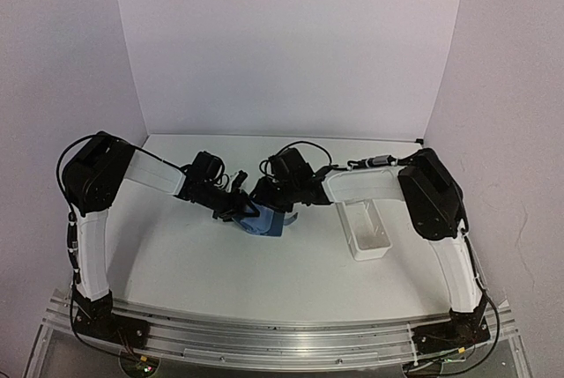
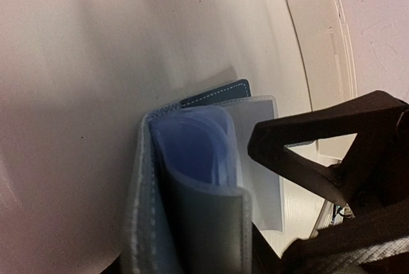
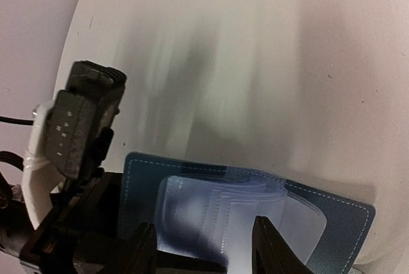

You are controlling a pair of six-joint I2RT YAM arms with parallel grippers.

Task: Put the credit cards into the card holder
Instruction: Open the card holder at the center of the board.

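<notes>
1. Open wallet [image 1: 269, 222] mid-counter [image 1: 194, 259], betw. both arms; cards can't be told from its clear sleeves [image 3: 211, 207].
2. L gripper [image 1: 240, 213] open around wallet's edge; its fingers mostly hidden. Small white marks on its body unreadable.
3. R gripper [image 3: 201, 226] spread wide over sleeves.
4. White tray [image 1: 371, 253] to the right; white counter, pale walls [image 1: 291, 43].

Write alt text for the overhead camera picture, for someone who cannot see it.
A robot's left gripper and right gripper reach in from either side and meet at a small blue card holder in the middle of a white table. A long white tray lies just to its right.
</notes>
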